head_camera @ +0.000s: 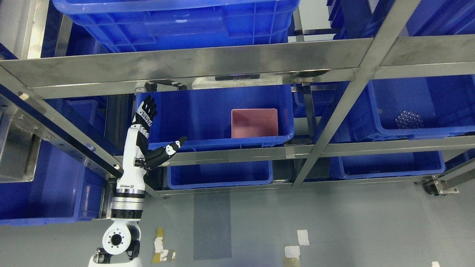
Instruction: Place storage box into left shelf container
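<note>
A pink storage box [254, 123] sits inside a blue shelf container [207, 111] on the middle shelf level, toward the container's right side. My left hand [157, 126] is raised in front of the container's left end, fingers [147, 109] straight up and thumb [174, 146] stretched toward the container's front rim. It is open and holds nothing. The hand stands well left of the pink box. The right arm does not show.
A steel shelf frame [237, 63] crosses the view with diagonal posts [334, 111]. More blue bins stand above [178, 20], at the right [423, 107], lower left [44, 185] and below [219, 174]. Grey floor with tape marks [302, 237] lies in front.
</note>
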Robot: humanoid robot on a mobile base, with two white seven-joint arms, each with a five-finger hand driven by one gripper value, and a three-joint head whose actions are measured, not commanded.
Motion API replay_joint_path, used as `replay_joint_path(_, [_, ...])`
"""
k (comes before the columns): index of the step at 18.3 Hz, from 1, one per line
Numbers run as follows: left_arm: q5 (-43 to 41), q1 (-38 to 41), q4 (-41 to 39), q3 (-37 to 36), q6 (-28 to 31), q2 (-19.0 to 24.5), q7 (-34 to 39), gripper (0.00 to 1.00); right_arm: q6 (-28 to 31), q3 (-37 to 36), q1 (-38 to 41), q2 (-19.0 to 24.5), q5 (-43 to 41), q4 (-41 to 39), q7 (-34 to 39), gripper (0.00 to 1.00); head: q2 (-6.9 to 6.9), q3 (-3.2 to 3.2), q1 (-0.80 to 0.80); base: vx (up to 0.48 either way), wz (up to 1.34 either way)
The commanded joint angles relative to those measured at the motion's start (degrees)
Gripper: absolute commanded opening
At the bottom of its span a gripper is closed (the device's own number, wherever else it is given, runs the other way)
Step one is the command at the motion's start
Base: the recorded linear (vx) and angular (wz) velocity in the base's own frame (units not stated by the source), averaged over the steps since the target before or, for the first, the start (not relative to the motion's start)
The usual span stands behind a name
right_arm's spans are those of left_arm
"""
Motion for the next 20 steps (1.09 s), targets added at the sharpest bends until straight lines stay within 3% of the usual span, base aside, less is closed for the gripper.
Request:
replay_joint_path(1, [-1.32,-1.23,-0.64,-0.86,0.12,1.00,-0.06,1.00,-0.10,0.01,-0.26,-1.00,-1.23,-1.00,0.12,1.00,0.00,0.00,0.00,0.000,0.00])
replay_joint_path(20, [-1.23,2.02,1.46,-0.77,-3.57,1.00,-0.23,1.00,-0.02,0.01,-0.17,-1.00,-1.23,-1.00,0.03,1.00,0.00,0.00,0.00,-0.001,0.01])
